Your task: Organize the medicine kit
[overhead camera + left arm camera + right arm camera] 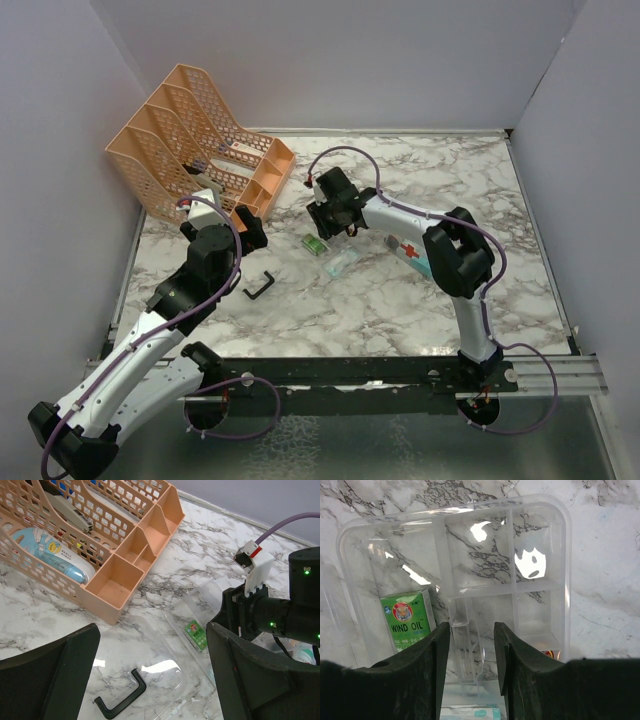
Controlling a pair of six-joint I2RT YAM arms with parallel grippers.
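Claw of right arm above tray divider, green box alongside

Clear plastic compartment box sits on the marble table, lid off, dividers visible. Green "WIND OIL" carton lies in its left compartment, tiger logo up. Tool is right above the box, fingers slightly apart. A narrow clear plastic piece stands in the gap; contact unclear. Small red/yellow thing at the right finger's edge, unidentifiable. White/teal edge at the bottom.
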